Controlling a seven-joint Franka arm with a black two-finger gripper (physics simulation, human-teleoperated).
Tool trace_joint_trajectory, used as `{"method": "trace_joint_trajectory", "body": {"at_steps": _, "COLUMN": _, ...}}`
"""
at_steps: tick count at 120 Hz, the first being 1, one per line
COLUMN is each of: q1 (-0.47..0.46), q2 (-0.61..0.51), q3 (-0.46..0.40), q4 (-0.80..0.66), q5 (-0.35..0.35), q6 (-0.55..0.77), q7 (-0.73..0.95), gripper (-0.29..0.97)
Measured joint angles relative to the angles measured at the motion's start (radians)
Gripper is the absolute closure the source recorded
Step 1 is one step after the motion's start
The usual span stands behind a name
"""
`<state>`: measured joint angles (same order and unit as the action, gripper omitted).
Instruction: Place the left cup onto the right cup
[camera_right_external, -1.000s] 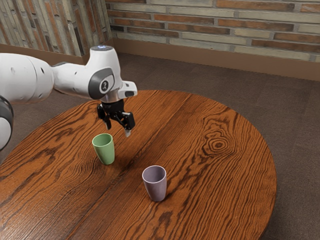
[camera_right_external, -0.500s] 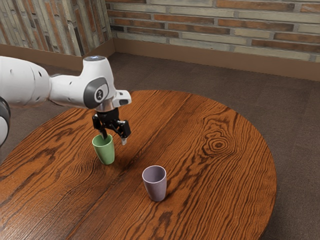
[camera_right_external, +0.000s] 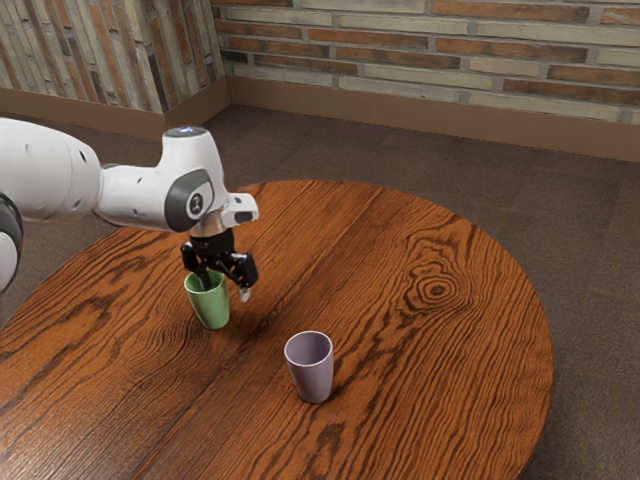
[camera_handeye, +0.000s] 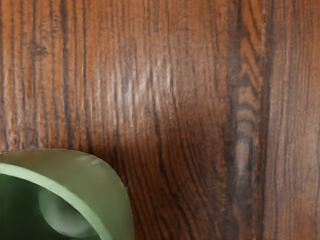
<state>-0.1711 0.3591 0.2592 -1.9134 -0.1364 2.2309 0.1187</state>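
Item: hand (camera_right_external: 222, 284), released, over green cup (camera_right_external: 210, 305).
Fingers spread astride the upright cup's rim, one seemingly inside. Cup stands directly below, toward the surface's (camera_right_external: 430, 300) edge at the exterior view's left; purple cup (camera_right_external: 309, 367) well apart, nearer the centre.

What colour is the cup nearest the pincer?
The cup is light green; the exterior view shows it best, whole and upright on the table.

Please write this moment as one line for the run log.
phase: pre-grasp | gripper: open, at rim of green cup | green cup: upright on wooden table | purple cup: upright, apart, not stacked
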Motion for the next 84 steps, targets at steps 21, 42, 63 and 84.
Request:
{"method": "trace_joint_trajectory", "body": {"at_steps": 21, "q1": 0.002, "q2": -0.001, "q3": 0.0, "q4": -0.013, "q5": 0.0, "q6": 0.019, "q7": 0.001, "gripper": 0.02}}
{"method": "trace_joint_trajectory", "body": {"at_steps": 42, "q1": 0.002, "q2": -0.001, "q3": 0.0, "q4": -0.014, "q5": 0.0, "q6": 0.029, "q7": 0.001, "gripper": 0.08}}
{"method": "trace_joint_trajectory", "body": {"at_steps": 63, "q1": 0.002, "q2": -0.001, "q3": 0.0, "q4": -0.016, "q5": -0.001, "q6": 0.033, "q7": 0.001, "gripper": 0.32}}
{"method": "trace_joint_trajectory", "body": {"at_steps": 84, "q1": 0.002, "q2": -0.005, "q3": 0.0, "q4": -0.024, "q5": -0.004, "q6": 0.034, "q7": -0.001, "gripper": 0.54}}
